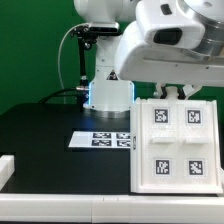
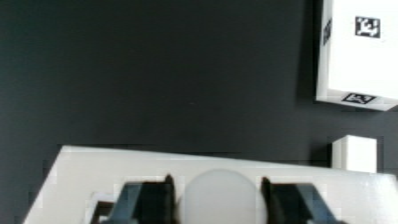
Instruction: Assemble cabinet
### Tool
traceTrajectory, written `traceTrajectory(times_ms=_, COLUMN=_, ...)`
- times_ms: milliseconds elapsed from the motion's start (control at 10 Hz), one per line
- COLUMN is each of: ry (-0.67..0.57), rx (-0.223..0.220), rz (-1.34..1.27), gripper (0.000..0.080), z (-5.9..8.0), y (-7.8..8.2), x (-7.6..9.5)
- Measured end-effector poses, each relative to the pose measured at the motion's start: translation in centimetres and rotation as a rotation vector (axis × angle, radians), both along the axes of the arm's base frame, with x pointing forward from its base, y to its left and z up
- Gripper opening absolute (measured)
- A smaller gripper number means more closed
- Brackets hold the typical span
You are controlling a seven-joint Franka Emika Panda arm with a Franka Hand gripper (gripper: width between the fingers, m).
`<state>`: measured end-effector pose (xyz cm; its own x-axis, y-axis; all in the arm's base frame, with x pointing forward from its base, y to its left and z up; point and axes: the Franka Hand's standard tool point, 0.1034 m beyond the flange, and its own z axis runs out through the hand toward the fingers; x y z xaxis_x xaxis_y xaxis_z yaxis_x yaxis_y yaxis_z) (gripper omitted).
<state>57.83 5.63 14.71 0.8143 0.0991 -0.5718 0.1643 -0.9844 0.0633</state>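
— Gripper [image 2: 217,188] first: what is it doing?

— Its two dark fingers [image 2: 143,202] are standing apart in the wrist view, and a pale rounded shape [image 2: 221,196] is sitting between them. They are pressing on the cabinet body, not hanging free. A broad white plastic surface [image 2: 89,168] is lying right under them.

— And where is the cabinet?

— The white plastic cabinet box body with four square black-and-white tags [image 1: 175,148] is held up by the gripper over the black table [image 1: 45,125], at the exterior view's right and on the near side. The white robot arm [image 1: 165,40] is leaning over its far edge.

— Is anything sitting beside it?

— The marker board [image 1: 98,140] is lying flat just beside the body, on the exterior view's left. Farther back, the white pedestal with blue glow [image 1: 108,95] is standing. A loose white plastic part [image 1: 5,168] is showing at the near left edge, well apart from the body.

— Is the wrist view adding anything?

— A white tagged block [image 2: 361,50] and a small white plain block [image 2: 354,153] are lying on the dark table, apart from each other.
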Motion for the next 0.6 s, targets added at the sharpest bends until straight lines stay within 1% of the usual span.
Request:
traceTrajectory(times_ms=200, ry=0.001, rx=-0.002, rz=0.003, gripper=0.0221, z=-0.16, y=0.07, x=0.03)
traceTrajectory(times_ms=300, ry=0.000, rx=0.000, rz=0.017, gripper=0.0221, z=-0.33, y=0.56, x=0.23)
traceTrajectory(times_ms=600, ry=0.004, rx=-0.001, rz=0.018, gripper=0.0222, z=-0.36, y=0.58, x=0.21)
